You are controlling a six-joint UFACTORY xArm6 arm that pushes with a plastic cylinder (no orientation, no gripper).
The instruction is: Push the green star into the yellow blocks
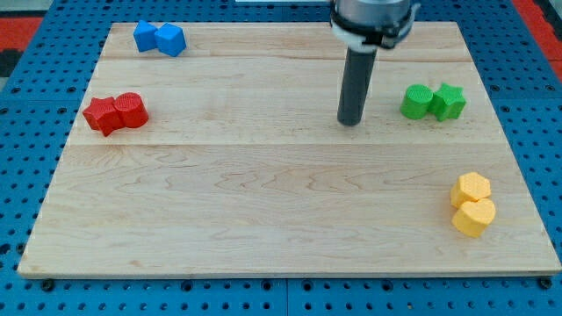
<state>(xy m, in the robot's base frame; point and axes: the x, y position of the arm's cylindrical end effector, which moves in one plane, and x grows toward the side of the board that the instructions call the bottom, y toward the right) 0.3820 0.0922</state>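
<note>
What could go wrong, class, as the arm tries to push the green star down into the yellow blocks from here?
1. The green star touches another green block on its left; my tip, at the view's left of the pair, could shove both.
2. The star sits near the board's right edge; a sideways push may send it off.
3. The two yellow blocks also lie near that edge, so a hard hit might scatter them.

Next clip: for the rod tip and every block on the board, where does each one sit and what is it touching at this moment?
My tip: on the board, left of the green pair, touching no block.
Green star: view's right, against the other green block.
Yellow blocks: lower right, two touching, apart from the green pair.
Red blocks: view's left, two touching.
Blue blocks: top left, two touching.
</note>
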